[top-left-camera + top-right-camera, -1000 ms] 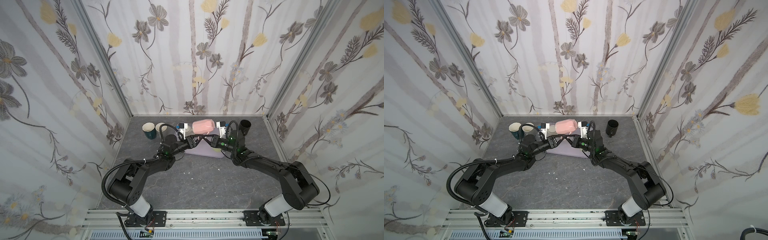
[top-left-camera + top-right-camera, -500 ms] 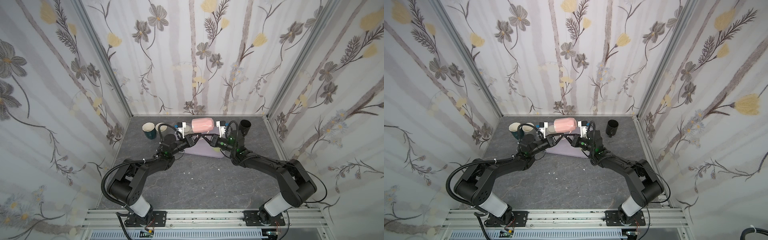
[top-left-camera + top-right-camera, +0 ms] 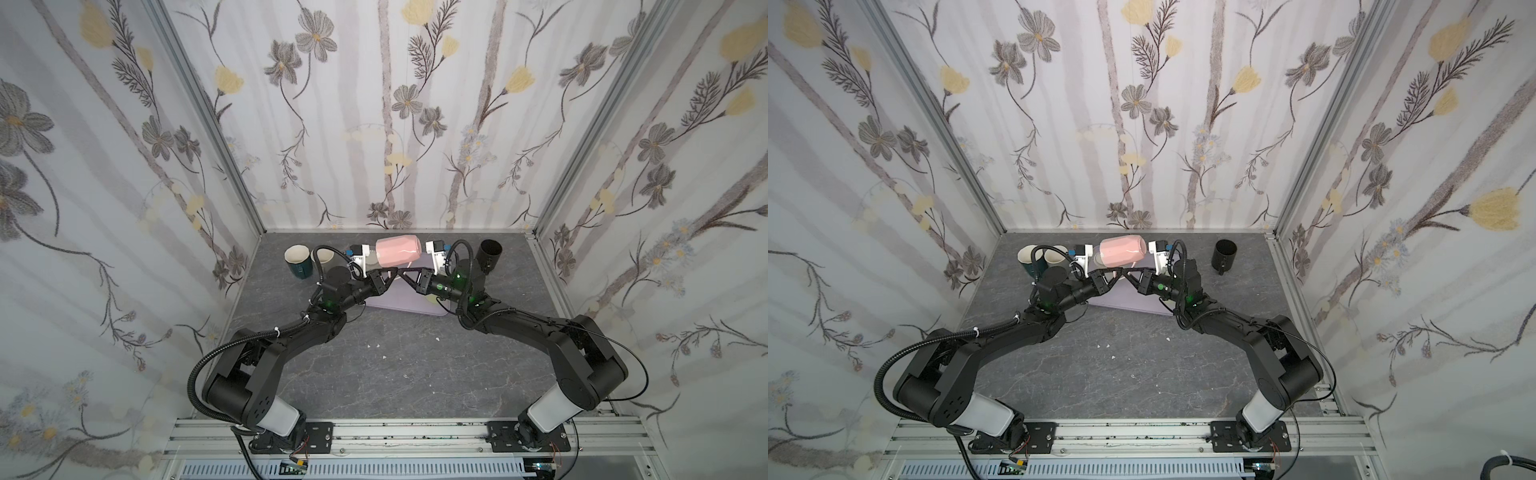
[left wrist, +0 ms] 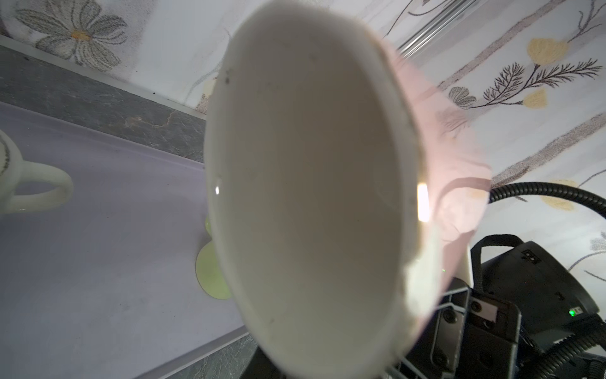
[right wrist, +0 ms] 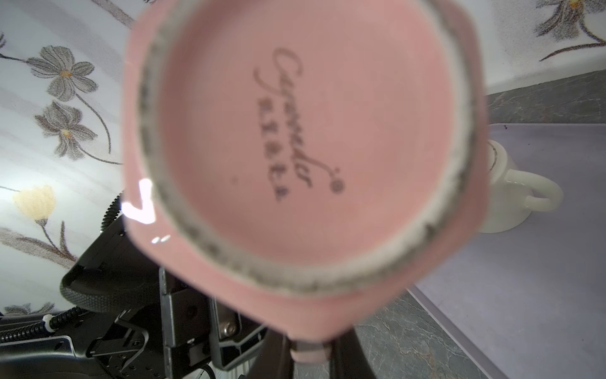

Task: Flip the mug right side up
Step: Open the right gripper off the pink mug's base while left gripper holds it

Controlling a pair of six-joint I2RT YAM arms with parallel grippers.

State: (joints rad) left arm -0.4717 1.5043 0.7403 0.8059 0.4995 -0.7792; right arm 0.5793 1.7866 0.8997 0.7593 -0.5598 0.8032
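Mug: pink mug (image 3: 397, 251) lies on its side in the air, far centre, above lilac tray (image 3: 399, 305); mouth faces left.
Right gripper (image 3: 408, 275): pinching the handle (image 5: 308, 354) from underneath.
Left gripper (image 3: 385, 276): tips under the mug's mouth end; spread or pressed, cannot tell.

Bright even light, soft shadows, close mug (image 5: 305, 147) blurred, small glare
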